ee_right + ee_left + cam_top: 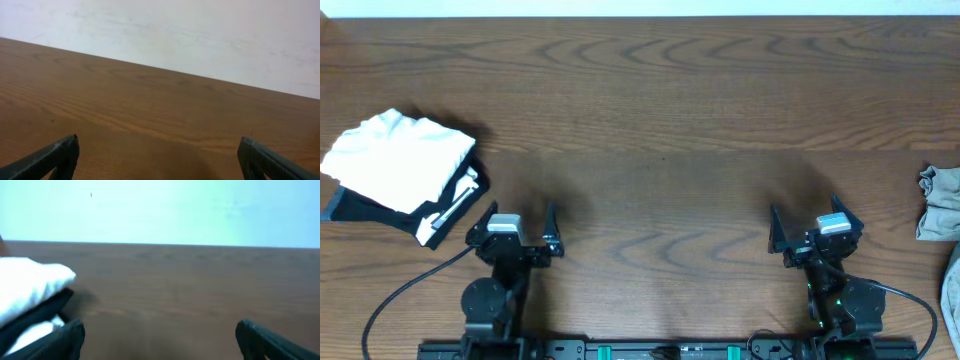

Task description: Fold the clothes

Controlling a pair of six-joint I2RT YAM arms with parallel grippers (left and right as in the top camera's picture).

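Note:
The clothes lie in two places. A white garment sits bundled on a folded black garment at the far left, and it shows as a blurred white mass in the left wrist view. A grey-beige garment lies crumpled at the right edge. My left gripper stands open near the front edge, just right of the black garment, with only bare wood between its fingers. My right gripper is open too, over bare table, well left of the grey-beige garment.
The wooden table runs back to a pale wall. Another pale grey cloth pokes in at the lower right edge. A black cable curls left of the left arm's base.

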